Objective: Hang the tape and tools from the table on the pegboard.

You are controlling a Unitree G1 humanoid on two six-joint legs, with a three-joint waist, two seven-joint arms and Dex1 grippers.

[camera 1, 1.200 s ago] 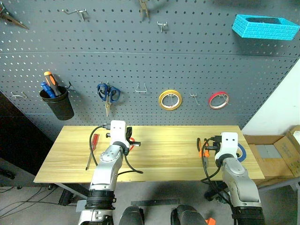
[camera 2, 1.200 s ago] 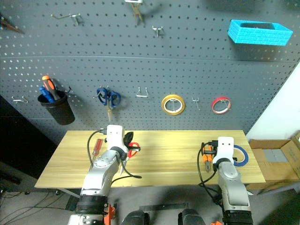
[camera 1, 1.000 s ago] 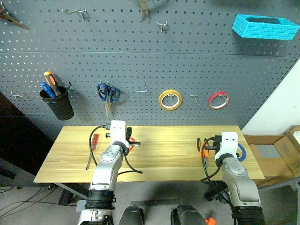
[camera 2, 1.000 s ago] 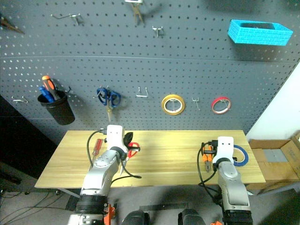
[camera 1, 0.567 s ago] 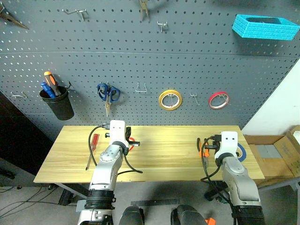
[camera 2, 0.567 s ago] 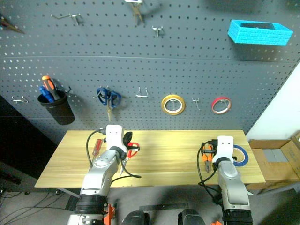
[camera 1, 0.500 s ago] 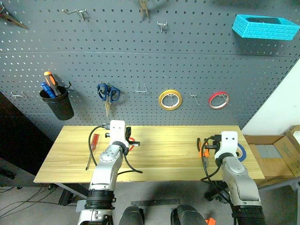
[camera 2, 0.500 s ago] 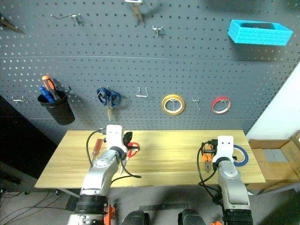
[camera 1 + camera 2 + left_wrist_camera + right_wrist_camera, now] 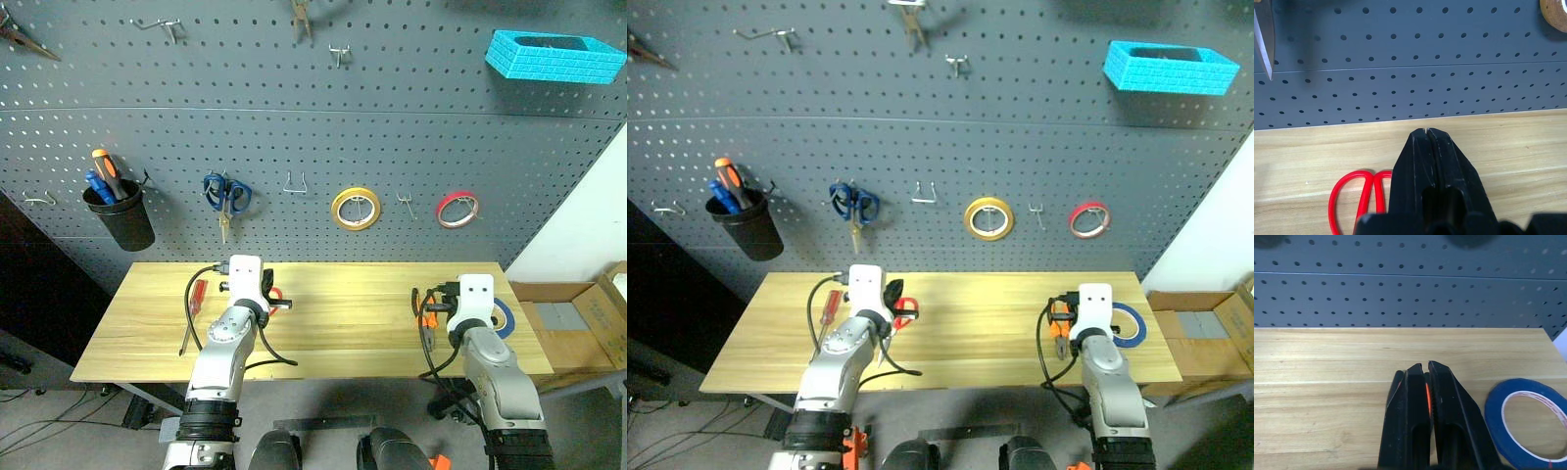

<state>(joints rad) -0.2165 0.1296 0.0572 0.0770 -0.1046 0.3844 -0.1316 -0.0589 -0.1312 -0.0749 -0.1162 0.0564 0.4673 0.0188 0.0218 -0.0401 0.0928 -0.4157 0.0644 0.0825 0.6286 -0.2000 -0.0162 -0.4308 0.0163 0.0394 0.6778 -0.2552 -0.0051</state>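
Observation:
The light wooden table [image 9: 343,323] stands against the dark grey pegboard [image 9: 294,108]. The blue tape [image 9: 505,315] lies flat near the table's right end, just right of my right gripper [image 9: 1424,366]. That gripper is shut and hovers over the wood, and a thin orange strip shows in the slit between its fingers. The orange-and-black pliers [image 9: 422,311] lie just left of that arm. My left gripper [image 9: 1427,130] is shut with nothing in it, above the red-handled scissors [image 9: 1357,198]. The red-handled screwdriver [image 9: 196,296] lies further left on the table.
On the pegboard hang a black cup of screwdrivers [image 9: 120,217], blue-handled scissors [image 9: 226,196], a yellow roll [image 9: 355,208], a red roll [image 9: 458,209] and a cyan basket [image 9: 554,54]. Bare hooks [image 9: 295,183] sit between them. A cardboard box [image 9: 578,318] stands right of the table.

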